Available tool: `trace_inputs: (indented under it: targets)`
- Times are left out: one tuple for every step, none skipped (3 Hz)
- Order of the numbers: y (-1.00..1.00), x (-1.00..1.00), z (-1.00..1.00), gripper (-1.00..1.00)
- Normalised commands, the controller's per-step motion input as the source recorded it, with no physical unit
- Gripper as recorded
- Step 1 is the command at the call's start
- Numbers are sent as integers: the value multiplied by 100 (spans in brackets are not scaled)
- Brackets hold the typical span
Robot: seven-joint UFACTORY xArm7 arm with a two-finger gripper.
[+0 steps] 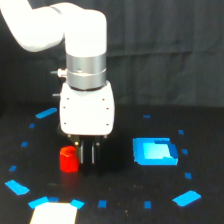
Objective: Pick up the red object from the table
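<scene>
One white arm (82, 60) hangs low over the black surface (125, 195), set there, it seems, to reach its target. Blue tape marks ring the surface, and a larger blue rectangle (155, 151) lies toward its right edge. Dark fingers of the tool (89, 152) hang close together, holding nothing, though how far apart cannot be told. Just beside them, toward the left edge, the red block (68, 159) stands upright, ungripped.

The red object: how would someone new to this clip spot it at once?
Start at the white arm's gripper hanging over the black table. Just to the exterior view's left of its dark fingers stands the red object, a short upright block. It is the only red item; everything else on the surface is blue or white.
</scene>
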Motion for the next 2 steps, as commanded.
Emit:
trace_inputs:
  targets:
    - [-42, 3, -31, 12]
    - [100, -91, -98, 81]
